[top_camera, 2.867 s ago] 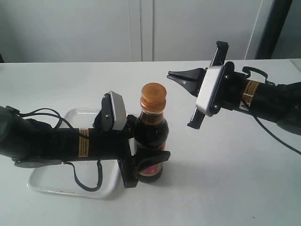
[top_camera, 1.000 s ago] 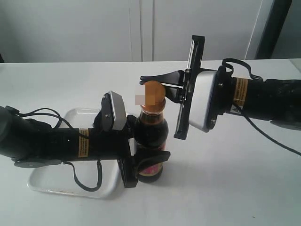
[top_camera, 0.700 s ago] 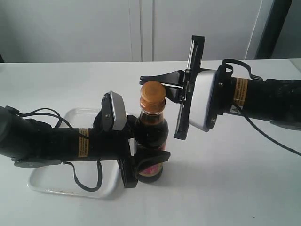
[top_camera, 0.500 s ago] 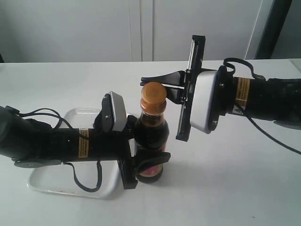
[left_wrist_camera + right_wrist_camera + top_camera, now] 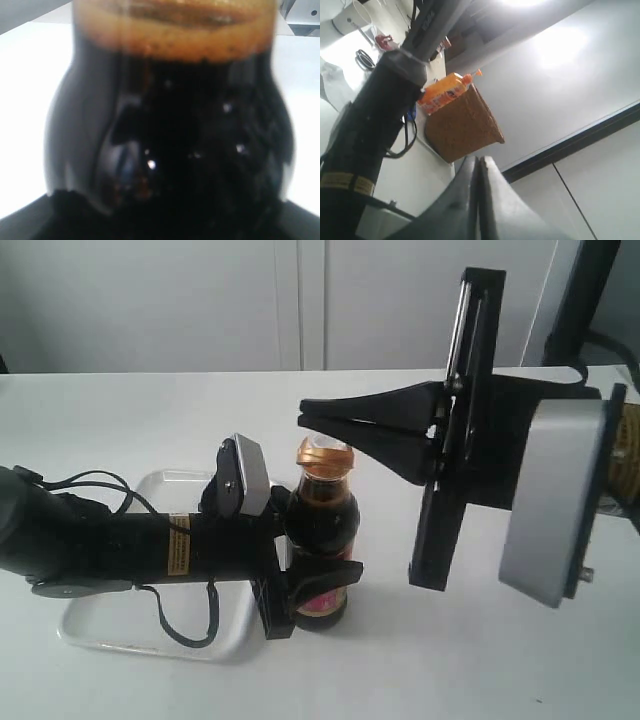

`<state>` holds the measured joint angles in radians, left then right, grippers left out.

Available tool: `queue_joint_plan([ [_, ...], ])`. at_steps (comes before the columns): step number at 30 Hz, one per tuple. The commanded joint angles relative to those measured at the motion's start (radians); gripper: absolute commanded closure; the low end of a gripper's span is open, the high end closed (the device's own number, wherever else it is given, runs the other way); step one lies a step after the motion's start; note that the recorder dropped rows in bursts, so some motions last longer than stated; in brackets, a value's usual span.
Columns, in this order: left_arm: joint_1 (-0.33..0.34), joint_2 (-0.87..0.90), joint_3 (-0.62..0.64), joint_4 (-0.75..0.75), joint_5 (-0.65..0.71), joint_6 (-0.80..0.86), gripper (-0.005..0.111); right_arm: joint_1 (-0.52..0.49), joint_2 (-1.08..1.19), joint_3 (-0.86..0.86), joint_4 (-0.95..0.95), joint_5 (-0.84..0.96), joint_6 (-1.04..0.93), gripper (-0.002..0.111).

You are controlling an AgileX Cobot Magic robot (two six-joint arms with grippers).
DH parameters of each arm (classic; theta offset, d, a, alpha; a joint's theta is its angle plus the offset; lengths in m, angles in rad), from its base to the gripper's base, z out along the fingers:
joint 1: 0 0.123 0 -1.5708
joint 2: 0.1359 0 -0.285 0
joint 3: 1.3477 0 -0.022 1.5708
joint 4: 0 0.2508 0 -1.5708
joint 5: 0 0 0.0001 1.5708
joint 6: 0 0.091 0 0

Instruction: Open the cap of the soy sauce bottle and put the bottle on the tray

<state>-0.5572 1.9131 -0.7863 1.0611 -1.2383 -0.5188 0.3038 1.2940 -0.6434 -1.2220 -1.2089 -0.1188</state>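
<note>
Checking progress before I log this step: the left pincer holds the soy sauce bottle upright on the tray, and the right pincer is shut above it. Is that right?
Not quite. In the exterior view the soy sauce bottle stands on the table beside the tray, not on it. The rest holds: the left pincer grips it upright, and the right pincer is shut above it.
</note>
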Motion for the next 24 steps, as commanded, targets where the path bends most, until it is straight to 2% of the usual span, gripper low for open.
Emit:
queue_joint_plan([
  [1,-0.003,-0.001,0.005,0.003,0.017,-0.003,0.107,0.009,-0.036,0.006,-0.007,-0.012,0.095,0.108],
  [5,-0.003,-0.001,0.005,0.003,0.017,-0.003,0.107,0.009,-0.036,0.006,0.077,0.017,0.326,0.108],
  [10,-0.003,-0.001,0.005,0.003,0.017,-0.003,0.107,0.009,-0.036,0.006,0.347,0.261,0.680,0.108],
  [15,-0.003,-0.001,0.005,-0.004,0.017,-0.003,0.107,0.009,-0.036,-0.029,0.470,0.487,0.688,0.108],
  [21,-0.003,-0.001,0.005,-0.006,0.017,-0.003,0.107,0.009,-0.036,-0.172,0.463,1.041,0.752,0.108],
  [24,-0.003,-0.001,0.005,-0.011,0.017,-0.003,0.107,0.009,-0.036,-0.217,0.454,1.296,0.683,0.108],
])
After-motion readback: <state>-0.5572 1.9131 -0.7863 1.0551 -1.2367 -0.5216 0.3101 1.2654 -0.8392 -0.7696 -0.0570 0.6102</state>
